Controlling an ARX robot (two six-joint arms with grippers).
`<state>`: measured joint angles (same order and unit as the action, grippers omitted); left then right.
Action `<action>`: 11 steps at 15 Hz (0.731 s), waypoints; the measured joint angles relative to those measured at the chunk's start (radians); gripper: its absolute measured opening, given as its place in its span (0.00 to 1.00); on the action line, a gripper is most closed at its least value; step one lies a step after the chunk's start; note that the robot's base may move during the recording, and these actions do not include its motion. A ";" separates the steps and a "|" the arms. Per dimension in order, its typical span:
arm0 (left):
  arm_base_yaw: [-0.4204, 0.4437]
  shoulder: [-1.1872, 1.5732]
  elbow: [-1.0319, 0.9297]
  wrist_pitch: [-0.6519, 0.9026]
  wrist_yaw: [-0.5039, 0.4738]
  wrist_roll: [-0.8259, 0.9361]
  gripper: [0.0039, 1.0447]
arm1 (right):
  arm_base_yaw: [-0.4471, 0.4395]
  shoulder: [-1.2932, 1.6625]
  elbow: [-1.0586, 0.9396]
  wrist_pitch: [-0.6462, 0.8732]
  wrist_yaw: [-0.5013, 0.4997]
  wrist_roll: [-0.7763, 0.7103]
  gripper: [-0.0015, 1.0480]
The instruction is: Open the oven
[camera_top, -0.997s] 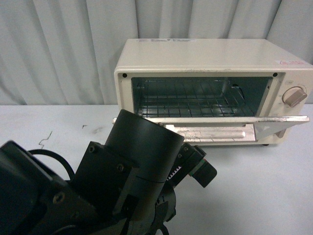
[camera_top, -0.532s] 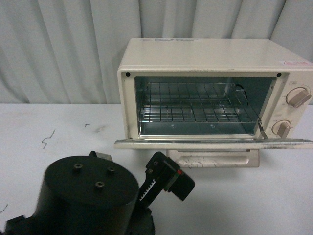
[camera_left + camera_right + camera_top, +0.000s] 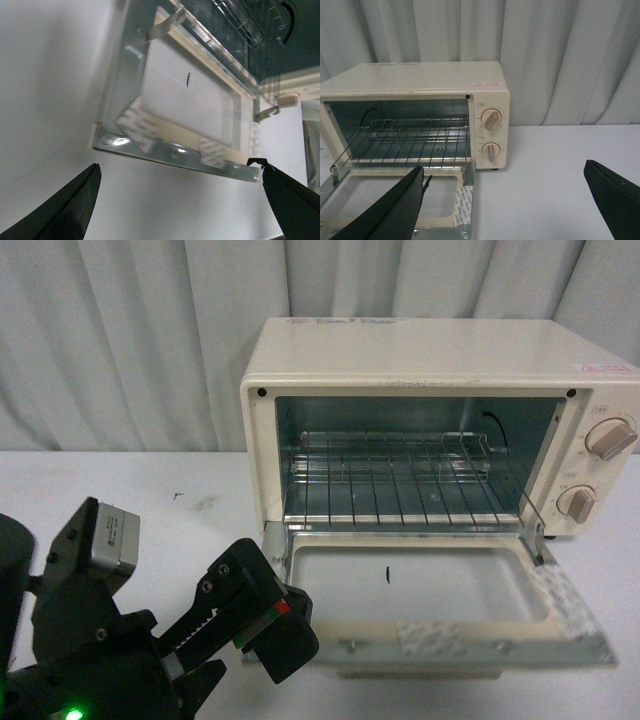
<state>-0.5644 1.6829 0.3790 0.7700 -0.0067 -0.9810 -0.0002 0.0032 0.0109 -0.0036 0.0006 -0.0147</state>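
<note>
Toaster oven (image 3: 440,365) stands on the white desk (image 3: 120,505), right of centre in the front view, with a grey curtain (image 3: 130,340) behind it. Its door (image 3: 330,585) is fully down and lies about flat toward the camera. The glass pane shows a small dark mark (image 3: 387,573), and there are white tape patches (image 3: 430,637) near the front edge. The wire rack (image 3: 400,485) is visible inside the cavity. Two round knobs (image 3: 608,437) sit one above the other at the frame's right edge.

My left pincer (image 3: 177,210) has its fingers (image 3: 65,210) spread wide and holds nothing. It sits at the front view's lower left, close to the door's front edge; I cannot tell whether a fingertip touches it.

My right pincer (image 3: 502,205) is likewise wide apart and empty, facing the oven's front.
</note>
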 joint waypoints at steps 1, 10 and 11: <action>0.018 -0.104 -0.013 -0.070 0.000 0.054 0.94 | 0.000 0.000 0.000 0.000 0.000 0.000 0.94; 0.029 -0.415 -0.105 0.133 -0.429 0.552 0.74 | 0.000 0.000 0.000 0.000 0.000 0.000 0.94; 0.120 -0.514 -0.196 0.179 -0.452 0.767 0.57 | 0.000 0.000 0.000 0.000 0.000 0.000 0.94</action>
<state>-0.4446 1.1690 0.1825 0.9489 -0.4587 -0.2138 -0.0002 0.0032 0.0109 -0.0040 0.0010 -0.0147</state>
